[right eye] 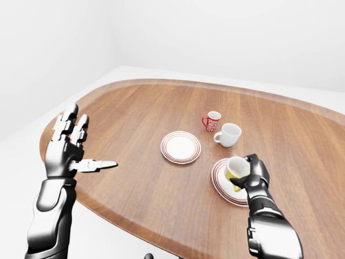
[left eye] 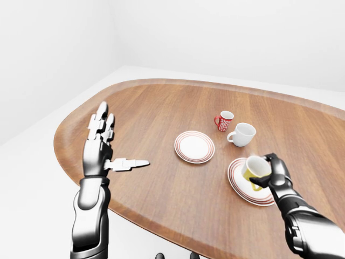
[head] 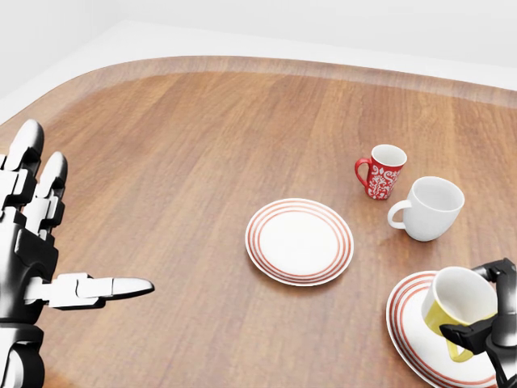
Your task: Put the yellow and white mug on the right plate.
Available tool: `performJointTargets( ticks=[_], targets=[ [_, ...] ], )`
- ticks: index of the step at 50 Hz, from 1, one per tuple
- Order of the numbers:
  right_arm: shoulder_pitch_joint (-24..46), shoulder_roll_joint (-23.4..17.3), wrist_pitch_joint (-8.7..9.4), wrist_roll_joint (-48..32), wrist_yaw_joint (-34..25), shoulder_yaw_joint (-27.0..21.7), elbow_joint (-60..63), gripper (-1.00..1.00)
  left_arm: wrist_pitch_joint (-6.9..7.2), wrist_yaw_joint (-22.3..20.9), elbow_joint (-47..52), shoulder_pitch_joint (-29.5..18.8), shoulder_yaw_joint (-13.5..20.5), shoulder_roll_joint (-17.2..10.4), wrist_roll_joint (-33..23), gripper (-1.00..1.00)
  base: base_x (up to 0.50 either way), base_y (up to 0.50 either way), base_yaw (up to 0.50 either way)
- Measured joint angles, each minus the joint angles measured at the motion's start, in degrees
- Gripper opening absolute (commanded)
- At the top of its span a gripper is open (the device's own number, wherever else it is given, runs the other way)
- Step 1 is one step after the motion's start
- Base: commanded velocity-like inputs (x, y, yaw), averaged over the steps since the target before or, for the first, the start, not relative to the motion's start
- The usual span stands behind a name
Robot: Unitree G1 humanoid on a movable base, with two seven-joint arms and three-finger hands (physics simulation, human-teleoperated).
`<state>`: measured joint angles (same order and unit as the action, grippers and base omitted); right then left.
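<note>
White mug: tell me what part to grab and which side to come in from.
Grip the white mug round its body from the head view's right. It stands upright, mouth open upward, handle pointing left in that view, and the red mug stands close at its upper left, so the right wall looks freest. The right hand, nearest, is shut on the yellow mug.

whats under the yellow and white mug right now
The right plate lies under the yellow and white mug, which is tilted in the right hand. Whether its base touches the plate is hidden by mug and fingers.
</note>
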<state>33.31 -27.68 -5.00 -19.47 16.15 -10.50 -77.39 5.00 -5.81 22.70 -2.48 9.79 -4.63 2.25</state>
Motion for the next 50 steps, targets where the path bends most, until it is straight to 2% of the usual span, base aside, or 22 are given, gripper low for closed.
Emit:
performJointTargets(
  ticks=[2,3,36,50],
  targets=[
    [0.0,0.0,0.00,0.0,0.1,0.0,0.0,-1.00,0.00,0.0,0.0,0.0,0.0,0.0,0.0,0.91,0.00,0.00,0.00],
    [-0.1,0.0,0.00,0.0,0.1,-0.1,0.0,1.00,0.00,0.0,0.0,0.0,0.0,0.0,0.0,0.91,0.00,0.00,0.00],
    [0.2,-0.1,0.00,2.3,0.2,-0.7,0.3,1.00,0.00,-0.2,1.2,0.5,-0.3,0.3,-0.1,0.91,0.00,0.00,0.00],
    [1.7,-1.6,0.00,4.0,-0.8,-0.6,1.8,1.00,0.00,-0.1,1.0,0.5,-0.3,0.3,-0.1,0.91,0.00,0.00,0.00]
  ],
)
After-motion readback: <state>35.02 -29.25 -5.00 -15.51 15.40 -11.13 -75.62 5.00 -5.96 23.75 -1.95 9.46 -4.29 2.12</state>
